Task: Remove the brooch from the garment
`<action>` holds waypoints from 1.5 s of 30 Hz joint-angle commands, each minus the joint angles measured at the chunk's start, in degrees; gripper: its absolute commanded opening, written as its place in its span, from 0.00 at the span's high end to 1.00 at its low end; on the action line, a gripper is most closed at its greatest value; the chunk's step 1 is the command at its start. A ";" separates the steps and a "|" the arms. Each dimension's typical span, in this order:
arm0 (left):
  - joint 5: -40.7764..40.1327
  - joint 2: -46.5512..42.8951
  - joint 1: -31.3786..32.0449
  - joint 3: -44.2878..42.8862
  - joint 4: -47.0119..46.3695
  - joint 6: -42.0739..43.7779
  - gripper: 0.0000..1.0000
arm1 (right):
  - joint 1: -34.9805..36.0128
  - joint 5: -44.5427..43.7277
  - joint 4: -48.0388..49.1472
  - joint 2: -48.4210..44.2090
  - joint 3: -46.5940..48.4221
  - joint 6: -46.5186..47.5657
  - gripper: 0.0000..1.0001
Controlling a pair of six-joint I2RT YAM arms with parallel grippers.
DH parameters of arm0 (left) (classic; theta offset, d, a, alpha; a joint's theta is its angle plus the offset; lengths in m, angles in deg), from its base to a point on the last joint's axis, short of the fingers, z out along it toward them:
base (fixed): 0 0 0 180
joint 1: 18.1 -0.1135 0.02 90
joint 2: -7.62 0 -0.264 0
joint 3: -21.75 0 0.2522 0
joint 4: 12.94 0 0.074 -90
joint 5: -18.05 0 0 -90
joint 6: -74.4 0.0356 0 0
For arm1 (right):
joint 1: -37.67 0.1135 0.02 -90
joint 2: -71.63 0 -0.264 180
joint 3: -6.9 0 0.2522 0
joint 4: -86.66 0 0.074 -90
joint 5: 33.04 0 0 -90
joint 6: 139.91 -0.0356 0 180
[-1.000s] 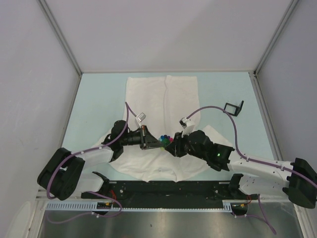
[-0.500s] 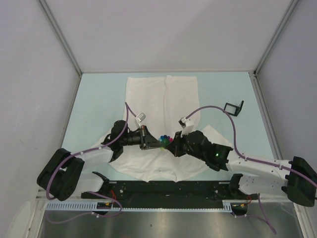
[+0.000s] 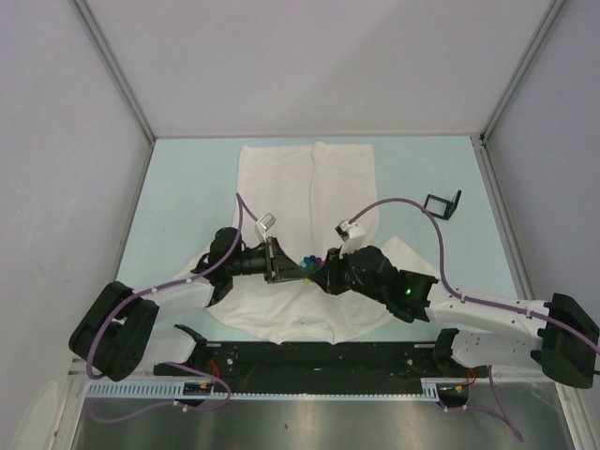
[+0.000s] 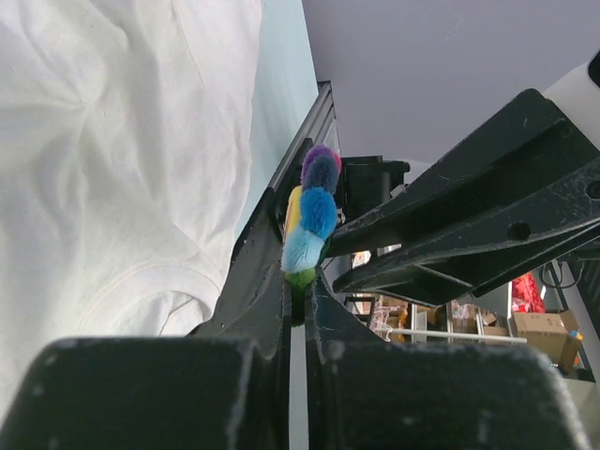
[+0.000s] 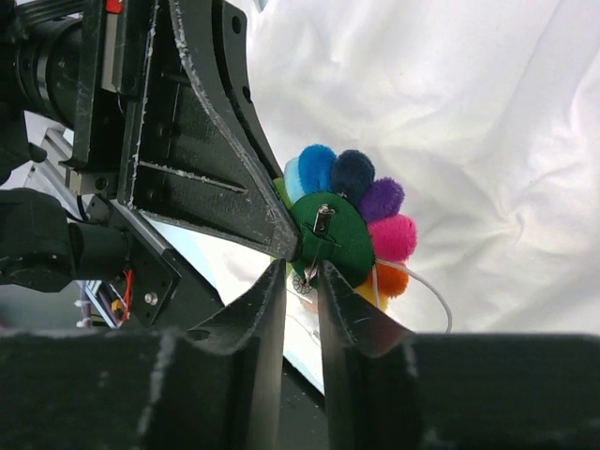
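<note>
pale blue-green table point(image 3: 187, 187), grey walls around it. near the table's front, the rainbow flower brooch point(image 3: 310, 263) is held up over the lower part of the white t-shirt point(image 3: 309, 178), between the two grippers. the left wrist camera sees it edge-on point(image 4: 312, 220), purple, blue and light blue petals stacked above a green one. the right wrist camera sees its green felt back point(image 5: 347, 225), with a small metal clasp in the middle and a thin white thread trailing from its lower edge. whether it is pinned to the cloth cannot be told.

the left gripper point(image 3: 302, 269) comes in from the left, its fingers drawn almost together and pinching the brooch's lower edge at their tips point(image 4: 298, 281). the right gripper point(image 3: 323, 272) meets it from the right, jaws narrowed to a slim slit point(image 5: 302, 272), with a bit of the clasp's metal showing between the tips.

the t-shirt spreads away toward the far wall, rumpled under the arms point(image 4: 112, 141) and creased behind the brooch point(image 5: 469, 112). purple cables point(image 3: 403, 204) loop over both arms, and a small black bracket point(image 3: 443, 203) stands on the table to the right, well apart from the cloth.
</note>
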 commanded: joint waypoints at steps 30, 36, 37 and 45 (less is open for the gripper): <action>6.26 2.44 2.45 -2.76 -11.36 -3.57 1.00 | -15.21 22.41 3.61 -9.72 -5.61 -4.42 0.56; 6.18 3.05 3.42 -2.76 -13.47 -4.89 0.99 | -14.95 23.64 7.39 -9.01 -6.93 -5.48 0.67; 6.09 3.05 3.42 -2.67 -13.64 -4.89 1.00 | -14.95 23.82 7.75 -9.19 -7.19 -5.56 0.69; 5.56 3.32 3.42 -2.49 -14.61 -5.68 1.00 | -14.86 25.22 10.64 -9.81 -9.13 -6.88 0.71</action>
